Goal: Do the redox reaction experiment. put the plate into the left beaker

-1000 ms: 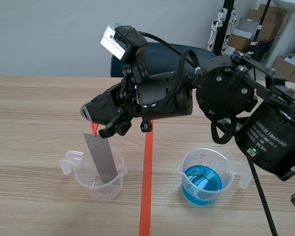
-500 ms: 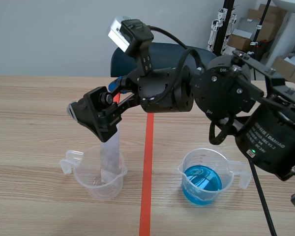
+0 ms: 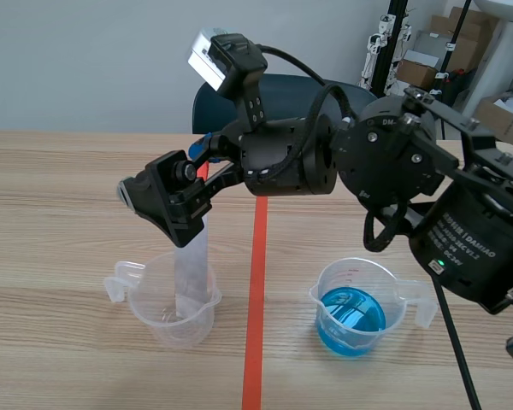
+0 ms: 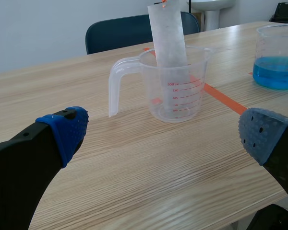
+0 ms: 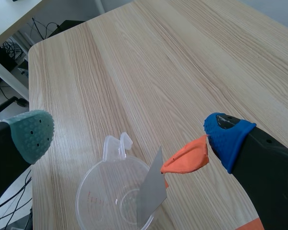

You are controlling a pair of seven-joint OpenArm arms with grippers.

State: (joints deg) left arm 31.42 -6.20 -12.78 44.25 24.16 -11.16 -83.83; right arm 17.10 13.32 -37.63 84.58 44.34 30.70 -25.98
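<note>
Wooden table: plate stands in left beaker; right pincer spread wide above; left pincer spread.

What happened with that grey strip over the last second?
The right gripper, which pinched the top of the plate a second ago, opened and let go. The plate tipped more upright and now stands unheld in the left beaker. Since half a second ago nothing moved. The left beaker and the beaker of blue liquid stayed put.
</note>
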